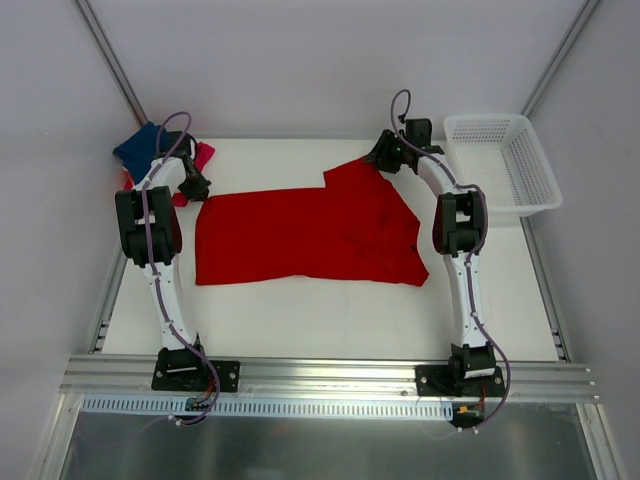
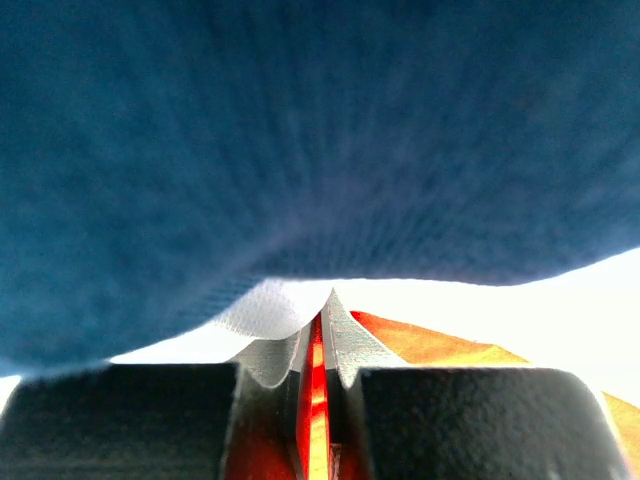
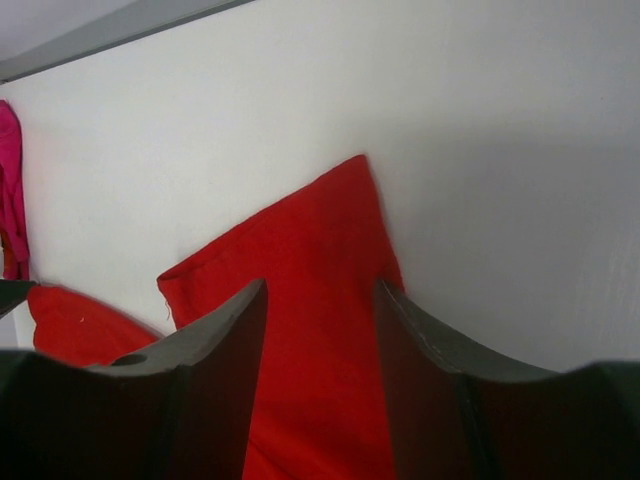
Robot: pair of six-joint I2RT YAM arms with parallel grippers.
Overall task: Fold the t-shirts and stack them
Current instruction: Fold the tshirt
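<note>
Find the big plain bright red cloth t-shirt [image 1: 310, 235] lying spread in the middle of the white tabletop [image 1: 300, 320], with one sleeve [image 3: 310, 230] poking out toward 1 o'clock. See the right hand [image 3: 320, 290] there, half open, one finger on each side of that sleeve, not yet pinching. Lower straight down and squeeze shut on the sleeve's edge only. Then lift a little and lay the sleeve over toward 7 o'clock, flat onto the shirt's body. Go slow to keep the soft cloth from bunching up. Pat out wrinkles before letting go.

Look to 10 o'clock for the left hand [image 1: 195, 185], squeezed tight shut, right beside the small folded navy blue shirt [image 1: 135, 148], a folded white square [image 2: 265, 305], a folded red square [image 2: 430, 345] and a folded bright pink square [image 1: 205, 152]. Cannot tell about any cloth pinched inside. Keep from bumping that little pile. Leave the white plastic mesh basket [image 1: 487, 117] at 2 o'clock alone.
</note>
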